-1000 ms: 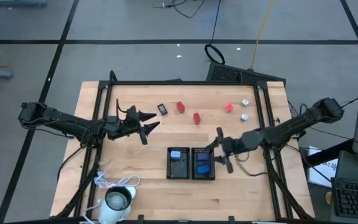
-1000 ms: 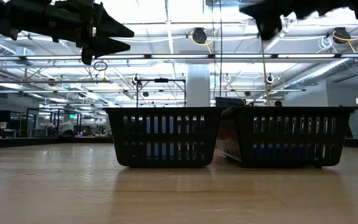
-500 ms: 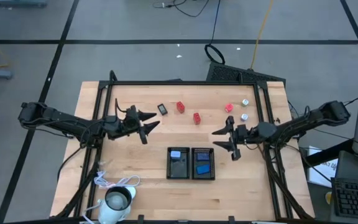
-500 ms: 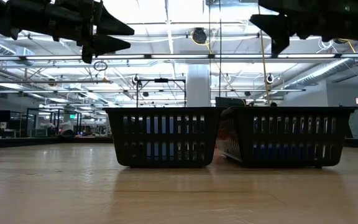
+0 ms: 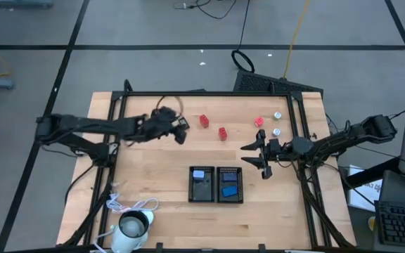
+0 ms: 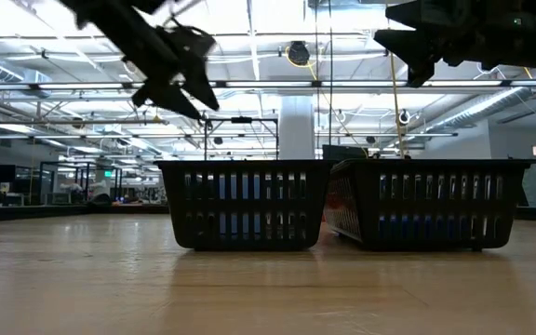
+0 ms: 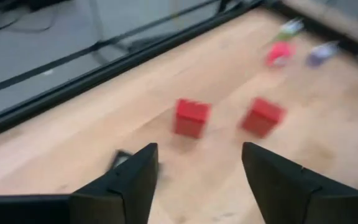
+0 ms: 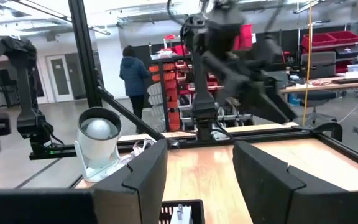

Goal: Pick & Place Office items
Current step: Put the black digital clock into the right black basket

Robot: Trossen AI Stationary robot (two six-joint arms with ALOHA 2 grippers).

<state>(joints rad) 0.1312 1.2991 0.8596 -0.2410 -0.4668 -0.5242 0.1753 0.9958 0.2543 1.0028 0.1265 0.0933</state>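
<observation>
My left gripper (image 5: 181, 129) stands open above the table's far left middle, tipped down toward two red blocks (image 7: 191, 117) (image 7: 263, 116). A small dark piece (image 7: 122, 159) lies on the wood beside one of its fingers. Further right lie a third red block (image 5: 259, 121) and two silvery bits (image 5: 277, 115) (image 5: 275, 131). My right gripper (image 5: 254, 157) hangs open and empty, right of the two black trays (image 5: 216, 195). A light blue block (image 5: 199, 173) lies in the left tray, and a blue block (image 5: 228, 190) in the right one.
A white cup-like thing with a cord (image 5: 133, 225) stands at the near left corner. A black frame (image 5: 202, 93) runs along the table's far edge. Bare wood (image 5: 153, 176) lies left of the trays. A person (image 8: 132, 78) stands in the room beyond.
My left gripper has swung toward the table's far edge, over the dark piece, and tipped its fingers down toward the red blocks. My right gripper has drawn back from above the right tray toward the table's right edge, tipping its fingers up, then held still.
</observation>
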